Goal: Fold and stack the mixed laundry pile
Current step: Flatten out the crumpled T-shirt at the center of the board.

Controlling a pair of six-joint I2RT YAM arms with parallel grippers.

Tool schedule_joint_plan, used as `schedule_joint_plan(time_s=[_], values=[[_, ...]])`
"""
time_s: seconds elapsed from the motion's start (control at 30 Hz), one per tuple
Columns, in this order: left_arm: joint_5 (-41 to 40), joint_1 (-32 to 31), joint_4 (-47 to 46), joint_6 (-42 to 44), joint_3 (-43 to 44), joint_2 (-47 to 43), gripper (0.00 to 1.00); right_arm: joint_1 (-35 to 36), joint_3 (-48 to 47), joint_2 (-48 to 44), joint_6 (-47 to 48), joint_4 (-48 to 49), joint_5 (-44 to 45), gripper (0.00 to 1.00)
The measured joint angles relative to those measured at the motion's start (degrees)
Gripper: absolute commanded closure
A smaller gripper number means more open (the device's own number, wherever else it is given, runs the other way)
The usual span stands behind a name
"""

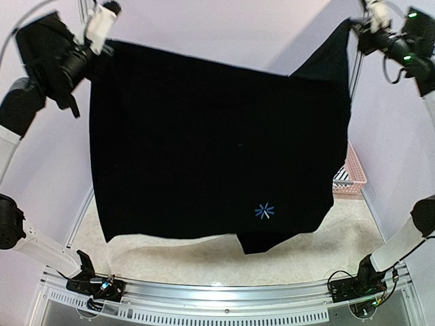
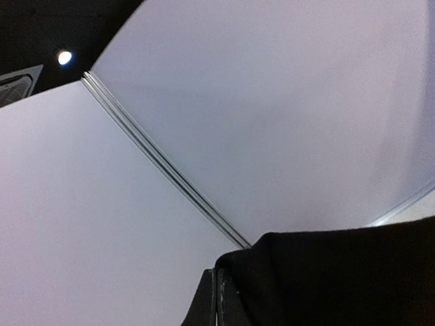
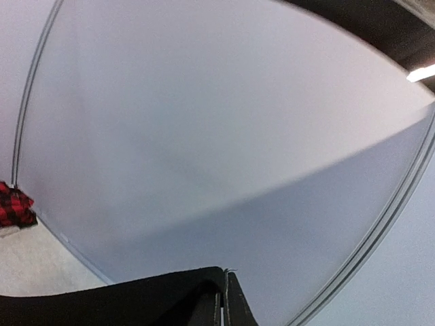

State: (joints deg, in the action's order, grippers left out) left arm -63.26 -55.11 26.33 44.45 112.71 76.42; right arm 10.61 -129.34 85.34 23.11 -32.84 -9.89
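Observation:
A large black T-shirt (image 1: 217, 149) with a small blue star mark hangs spread out in the air between both arms. My left gripper (image 1: 103, 46) is shut on its upper left corner, and my right gripper (image 1: 355, 28) is shut on its upper right corner. The left wrist view shows my left gripper (image 2: 217, 299) pressed together with black cloth (image 2: 340, 278) bunched against its right side. In the right wrist view my right gripper (image 3: 223, 299) pinches the shirt's edge (image 3: 102, 305), which runs off to the left. The red-and-black plaid piece (image 3: 13, 204) lies far below at the left edge.
A pink perforated basket (image 1: 353, 173) stands on the table at the right, half behind the hanging shirt, with a black-and-white striped piece (image 1: 342, 178) showing in it. The speckled tabletop (image 1: 177, 261) shows below the shirt's hem. White walls enclose the cell.

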Motion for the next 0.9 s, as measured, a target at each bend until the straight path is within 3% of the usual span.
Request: schedule_joint_plan(time_s=[0.27, 0.53, 0.67, 0.9], values=[[9.31, 13.70, 8.72, -14.78, -11.96, 2.54, 1.00, 0.02, 7.10, 10.56, 1.16, -0.37, 6.36, 1.00], [14.36, 16.11, 12.92, -20.74, 0.09, 8.76, 1.00, 0.26, -1.09, 16.55, 1.84, 0.15, 9.99, 1.00], [12.85, 13.03, 11.69, -18.82, 5.20, 6.36, 1.00, 0.63, -3.04, 13.46, 1.77, 1.01, 8.63, 1.00], [2.32, -6.47, -0.76, -3.37, -0.42, -5.79, 1.00, 1.03, -1.49, -2.32, 0.68, -0.15, -1.09, 1.00]])
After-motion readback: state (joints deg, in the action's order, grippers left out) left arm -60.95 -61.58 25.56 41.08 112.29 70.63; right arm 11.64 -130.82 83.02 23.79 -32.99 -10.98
